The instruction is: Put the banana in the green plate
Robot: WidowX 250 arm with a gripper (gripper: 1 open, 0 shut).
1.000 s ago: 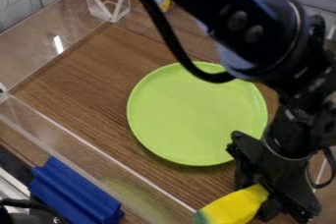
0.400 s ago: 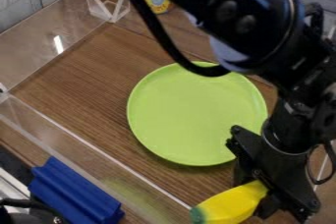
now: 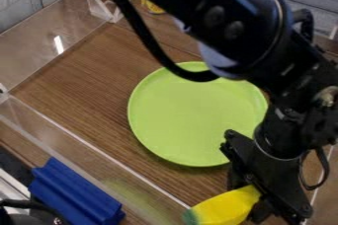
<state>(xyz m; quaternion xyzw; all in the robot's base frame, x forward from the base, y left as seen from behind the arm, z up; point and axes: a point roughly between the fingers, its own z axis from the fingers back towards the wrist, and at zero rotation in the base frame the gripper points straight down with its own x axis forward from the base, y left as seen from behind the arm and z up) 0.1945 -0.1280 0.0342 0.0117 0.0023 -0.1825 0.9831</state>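
The banana (image 3: 224,208) is a short bright-yellow toy with a dark greenish tip. It lies low over the wooden table at the bottom edge, just in front of the green plate (image 3: 185,111). My gripper (image 3: 264,201) points straight down, and its black fingers clamp the banana's right end; the left end sticks out free. The large round lime-green plate lies flat in the middle of the table with nothing in it. Its near right rim is partly hidden behind my wrist.
A blue block-like object (image 3: 73,197) lies at the bottom left, outside a clear acrylic wall (image 3: 53,135) that borders the table's left side. A small yellow item (image 3: 156,7) sits at the far back. My bulky black arm (image 3: 251,41) hangs over the plate's right half.
The arm's upper links have swung a little left over the plate. The hand and the banana have shifted a little to the left, and the grip looks the same.
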